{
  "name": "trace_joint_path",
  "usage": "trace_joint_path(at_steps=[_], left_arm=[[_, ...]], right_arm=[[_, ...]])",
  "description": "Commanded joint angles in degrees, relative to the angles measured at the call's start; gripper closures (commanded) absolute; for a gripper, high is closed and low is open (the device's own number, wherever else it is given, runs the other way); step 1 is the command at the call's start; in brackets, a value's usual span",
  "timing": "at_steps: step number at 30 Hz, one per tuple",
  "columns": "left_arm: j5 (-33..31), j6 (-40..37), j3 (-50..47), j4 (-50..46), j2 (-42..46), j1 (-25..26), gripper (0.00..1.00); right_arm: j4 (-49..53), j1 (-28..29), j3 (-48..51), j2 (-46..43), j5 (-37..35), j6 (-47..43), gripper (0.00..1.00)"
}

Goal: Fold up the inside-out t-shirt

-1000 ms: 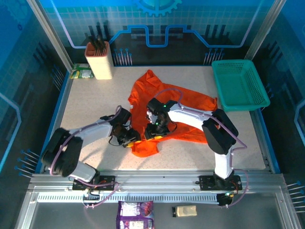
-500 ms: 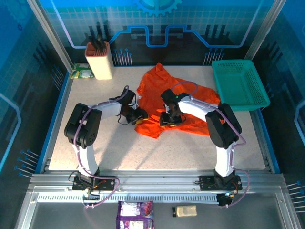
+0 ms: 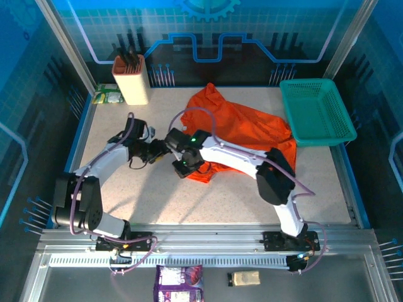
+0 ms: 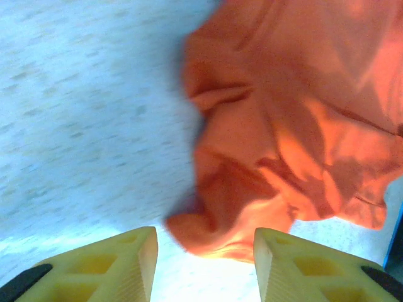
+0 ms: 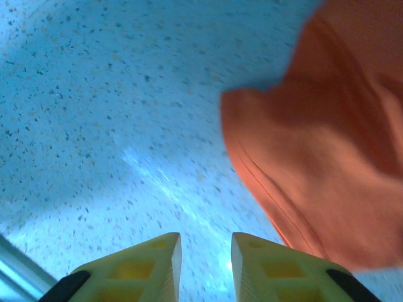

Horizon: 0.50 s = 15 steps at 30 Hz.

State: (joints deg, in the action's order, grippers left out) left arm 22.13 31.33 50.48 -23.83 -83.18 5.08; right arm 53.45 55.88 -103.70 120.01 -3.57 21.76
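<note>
Your left pincer (image 4: 204, 242) stood wide apart and empty, the crumpled orange-red cloth t-shirt (image 4: 283, 126) just ahead; your right pincer (image 5: 206, 248), narrowly parted, held nothing.

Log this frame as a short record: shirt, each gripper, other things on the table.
shirt: orange t-shirt, crumpled, not folded, mid-table
left gripper: open, pointing at the shirt's bunched edge
right gripper: jaws narrowly apart, nothing between them, over bare table beside the shirt's hem
basket: teal basket, far right corner
holder: beige holder, far left corner
</note>
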Motion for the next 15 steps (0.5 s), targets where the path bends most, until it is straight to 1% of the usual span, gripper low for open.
trace_joint_path(at_steps=[1, 2, 4, 6, 8, 10, 15], left_arm=[[1.45, -1.13, -3.65, -2.53, 3.01, -2.55, 0.55], [1.68, -1.25, -4.27, -2.90, 3.81, -3.11, 0.55], [1.78, -1.41, -4.99, -3.49, 5.17, -3.58, 0.55], [1.70, -1.54, -5.36, -4.05, 6.27, -3.85, 0.55], [1.59, -1.55, -5.74, -4.29, 7.19, -4.02, 0.55], [1.75, -1.46, -5.99, -4.33, 7.56, -4.11, 0.55], [3.21, -0.75, -6.45, -3.72, 8.10, -4.29, 0.55]], right_arm=[[5.71, 0.86, -5.80, 6.13, -3.54, -3.40, 0.68], [5.78, 0.88, -7.26, 7.81, -3.39, -3.38, 0.63], [5.92, 0.81, -9.59, 10.51, -4.38, -3.41, 0.56], [5.34, 0.46, -10.93, 12.35, -4.68, -3.82, 0.53], [3.87, -0.19, -10.74, 12.98, -3.76, -3.91, 0.52], [3.03, -1.08, -10.25, 15.47, -1.03, -3.59, 0.52], [1.07, -1.91, -6.09, 15.13, 4.19, -3.15, 0.57]])
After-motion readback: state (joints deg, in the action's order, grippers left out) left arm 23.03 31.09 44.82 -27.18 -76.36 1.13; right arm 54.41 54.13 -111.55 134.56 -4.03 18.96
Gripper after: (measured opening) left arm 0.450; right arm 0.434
